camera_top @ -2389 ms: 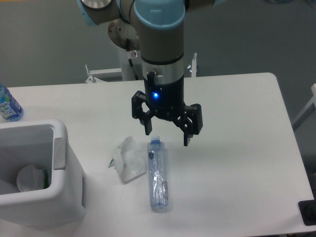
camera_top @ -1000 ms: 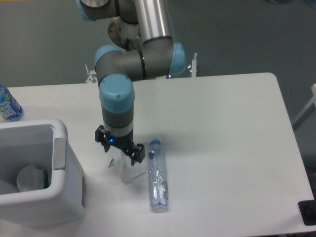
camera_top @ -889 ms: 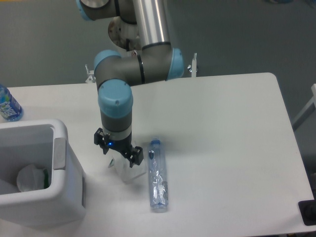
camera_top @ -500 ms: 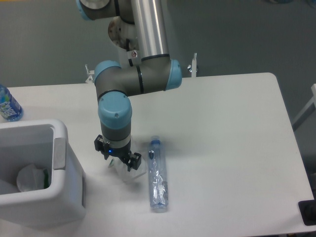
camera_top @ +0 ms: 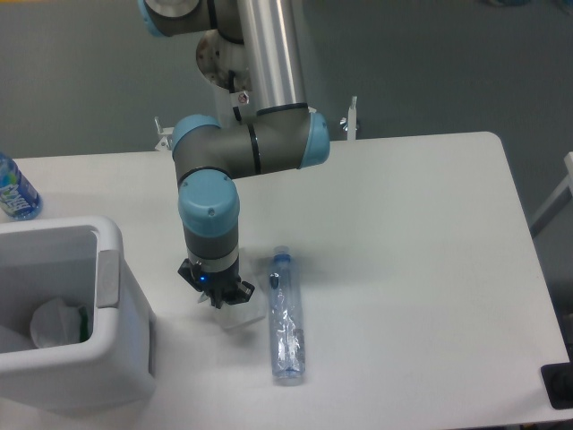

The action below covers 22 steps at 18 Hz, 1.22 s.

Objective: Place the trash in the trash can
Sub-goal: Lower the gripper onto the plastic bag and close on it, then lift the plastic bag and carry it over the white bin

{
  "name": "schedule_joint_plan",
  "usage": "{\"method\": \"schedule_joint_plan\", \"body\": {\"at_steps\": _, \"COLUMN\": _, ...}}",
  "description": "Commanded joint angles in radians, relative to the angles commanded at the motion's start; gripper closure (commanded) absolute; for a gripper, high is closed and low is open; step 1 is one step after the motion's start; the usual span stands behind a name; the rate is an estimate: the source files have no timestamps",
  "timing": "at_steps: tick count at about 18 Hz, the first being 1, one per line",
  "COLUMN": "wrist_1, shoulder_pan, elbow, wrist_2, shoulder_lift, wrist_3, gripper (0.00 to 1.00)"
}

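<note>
Crumpled wrapper (camera_top: 240, 311) is lying on the table (camera_top: 412, 251) just beside the crushed bottle (camera_top: 286, 320), mostly hidden under my hand (camera_top: 215, 288), which is pointing straight down onto it. The fingers are looking drawn in close together, so I'm judging they are pinching the plastic, but the contact itself is hidden from me. I'm wanting a firm bite on a thick fold before lifting, since thin film can slip out; then I'm planning a straight rise, clear of the bottle's cap end, and a carry to the left over the bin's mouth. The trash can (camera_top: 112, 269) is standing at the table's near left corner, apart from the hand, and something pale and rounded with a dark green bit is sitting inside it. An intact water bottle (camera_top: 13, 190) is standing behind the can.
</note>
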Motion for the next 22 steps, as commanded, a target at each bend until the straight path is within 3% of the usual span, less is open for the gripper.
{"method": "schedule_joint_plan", "body": {"at_steps": 4, "wrist_1": -0.003, "shoulder_pan": 0.005, "elbow": 0.005, "wrist_2": -0.003, "shoulder_lift": 0.038, "wrist_3": 0.002, "gripper": 1.00}}
{"method": "schedule_joint_plan", "body": {"at_steps": 8, "wrist_1": -0.009, "shoulder_pan": 0.034, "elbow": 0.006, "wrist_2": -0.027, "shoulder_lift": 0.123, "wrist_3": 0.002, "gripper": 1.00}}
{"method": "schedule_joint_plan", "body": {"at_steps": 13, "wrist_1": -0.011, "shoulder_pan": 0.115, "elbow": 0.021, "wrist_2": -0.213, "shoulder_lift": 0.227, "wrist_3": -0.009, "gripper": 1.00}}
{"method": "schedule_joint_plan", "body": {"at_steps": 15, "wrist_1": -0.012, "shoulder_pan": 0.168, "elbow": 0.072, "wrist_2": -0.322, "shoulder_lift": 0.253, "wrist_3": -0.037, "gripper": 1.00}}
{"method": "schedule_joint_plan", "body": {"at_steps": 18, "wrist_1": -0.005, "shoulder_pan": 0.228, "elbow": 0.187, "wrist_2": -0.466, "shoulder_lift": 0.262, "wrist_3": -0.202, "gripper": 1.00}}
{"method": "schedule_joint_plan", "body": {"at_steps": 22, "wrist_1": -0.002, "shoulder_pan": 0.230, "elbow": 0.365, "wrist_2": -0.511, "shoulder_lift": 0.247, "wrist_3": -0.414, "gripper": 1.00}}
